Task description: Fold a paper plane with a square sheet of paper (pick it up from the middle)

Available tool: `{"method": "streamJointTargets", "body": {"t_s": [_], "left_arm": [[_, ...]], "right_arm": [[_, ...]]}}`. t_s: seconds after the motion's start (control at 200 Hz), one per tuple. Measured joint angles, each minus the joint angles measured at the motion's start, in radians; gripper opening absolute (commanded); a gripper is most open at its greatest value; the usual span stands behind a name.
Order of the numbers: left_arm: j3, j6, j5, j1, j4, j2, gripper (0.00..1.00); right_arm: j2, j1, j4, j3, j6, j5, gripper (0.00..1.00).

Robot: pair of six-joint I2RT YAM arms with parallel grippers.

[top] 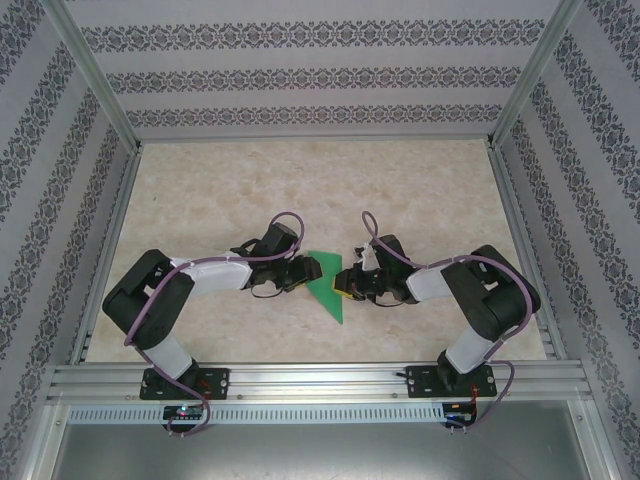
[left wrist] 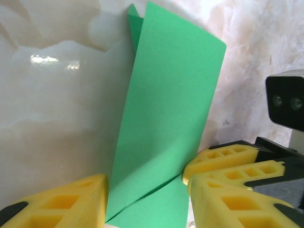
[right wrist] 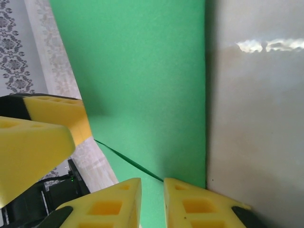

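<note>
The left gripper (top: 308, 272) sits low over the tabletop (top: 420, 190) with its jaws about half apart. The sheet of paper (top: 327, 287) lies below and beyond its fingers (left wrist: 61, 204). The bright-green sheet is partly folded, with one layer overlapping another. It lies just right of this gripper and just left of the other, bridging the two, and tapers to a point nearer the arm bases than either gripper. The right gripper (top: 347, 283) faces the left one at close range, its jaws narrowed to a slit over the sheet's edge.
</note>
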Motion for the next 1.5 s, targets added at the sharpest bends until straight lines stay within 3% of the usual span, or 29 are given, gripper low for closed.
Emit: {"method": "streamJointTargets", "body": {"t_s": [0.16, 0.744, 1.024, 1.089, 1.294, 1.499], "left_arm": [[-0.012, 0.0, 0.004, 0.0, 0.001, 0.013, 0.52], [-0.033, -0.044, 0.069, -0.006, 0.108, 0.018, 0.37], [-0.033, -0.081, 0.075, -0.006, 0.136, 0.018, 0.2], [-0.033, -0.089, 0.075, -0.006, 0.14, 0.018, 0.13], [-0.033, -0.12, 0.063, -0.006, 0.142, 0.018, 0.01], [-0.033, -0.15, 0.041, -0.006, 0.14, 0.002, 0.0]], "right_arm": [[0.021, -0.017, 0.049, -0.01, 0.017, -0.041, 0.21], [0.037, -0.032, 0.08, -0.014, 0.021, -0.081, 0.23], [0.022, -0.036, 0.058, -0.008, 0.0, -0.087, 0.27], [0.014, -0.035, 0.037, -0.003, -0.013, -0.08, 0.28], [-0.055, -0.011, -0.061, 0.01, -0.07, 0.019, 0.36], [-0.298, 0.045, -0.267, 0.002, -0.2, 0.306, 0.43]]}}
